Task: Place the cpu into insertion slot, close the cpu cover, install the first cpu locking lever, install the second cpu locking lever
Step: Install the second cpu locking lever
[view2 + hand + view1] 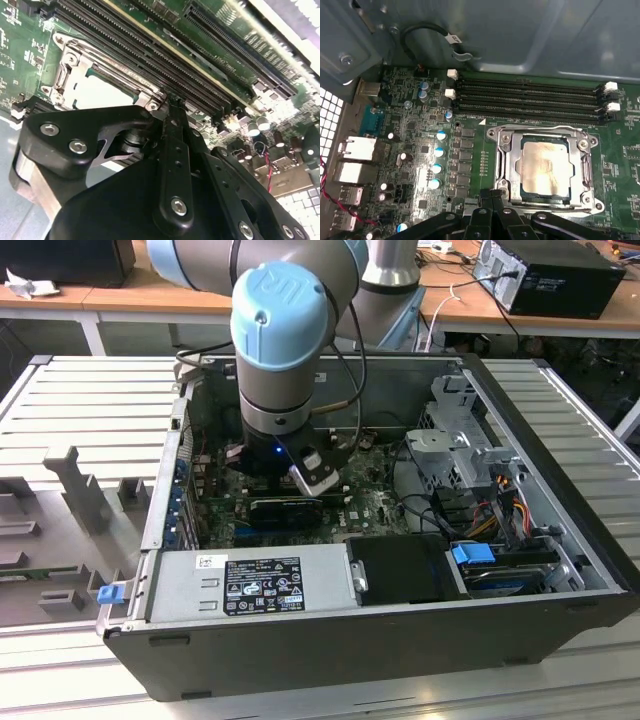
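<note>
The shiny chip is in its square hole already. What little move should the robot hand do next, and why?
Probably a tiny nudge along the frame's edge to latch it. The cpu already lies flat under the lowered cpu cover, and the shut hand sits right at that cover's edge.

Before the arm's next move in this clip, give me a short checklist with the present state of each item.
1. cpu seated in the insertion slot: ok, its pale face lies flat inside.
2. cpu cover closed over the chip: ok, the frame lies flat around it.
3. Locking levers latched: cannot tell.
4. gripper at the socket's edge: ok, its tips sit beside the frame in both wrist views.
5. Gripper holding nothing: cannot tell.
6. Memory slots free of the arm: ok.
</note>
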